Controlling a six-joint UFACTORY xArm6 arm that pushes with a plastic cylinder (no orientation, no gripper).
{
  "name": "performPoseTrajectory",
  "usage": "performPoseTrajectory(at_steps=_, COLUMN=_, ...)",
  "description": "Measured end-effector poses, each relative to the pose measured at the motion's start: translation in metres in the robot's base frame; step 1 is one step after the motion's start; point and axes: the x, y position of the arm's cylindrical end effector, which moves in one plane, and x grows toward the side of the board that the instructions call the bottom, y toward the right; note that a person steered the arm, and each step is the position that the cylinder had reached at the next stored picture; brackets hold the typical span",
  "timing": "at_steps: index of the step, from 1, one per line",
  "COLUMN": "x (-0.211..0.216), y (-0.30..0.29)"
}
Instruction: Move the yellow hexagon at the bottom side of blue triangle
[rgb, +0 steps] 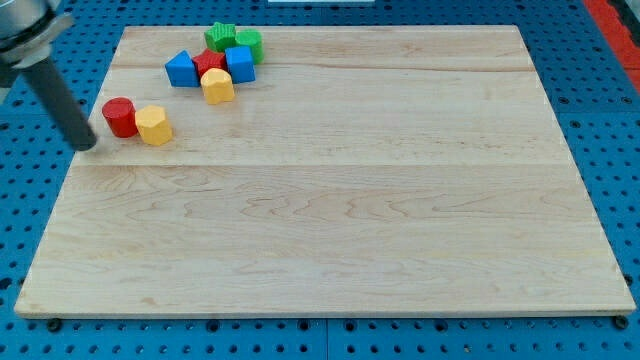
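My tip (89, 146) rests on the wooden board (330, 230) near its left edge. The rod has no jaws and holds nothing. Just to the tip's right sits the red cylinder (119, 117), touching the yellow hexagon (154, 125) beyond it. Farther right and toward the view's top lies a cluster: blue triangle (181, 69), red block (209, 62), blue cube (240, 63), a second yellow block (217, 86), and apparently two green blocks (235, 41), shapes unclear.

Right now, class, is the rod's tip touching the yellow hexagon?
No: my tip stands left of the red cylinder, which separates it from the yellow hexagon.
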Motion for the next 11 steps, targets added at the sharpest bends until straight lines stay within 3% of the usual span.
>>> performPoseTrajectory(at_steps=1, x=-0.021, y=0.064)
performPoseTrajectory(at_steps=2, x=-0.032, y=0.074)
performPoseTrajectory(at_steps=4, x=0.005, y=0.089)
performPoseTrajectory(at_steps=5, x=-0.003, y=0.156)
performPoseTrajectory(at_steps=8, x=-0.028, y=0.092)
performPoseTrajectory(at_steps=11, x=-0.036, y=0.09)
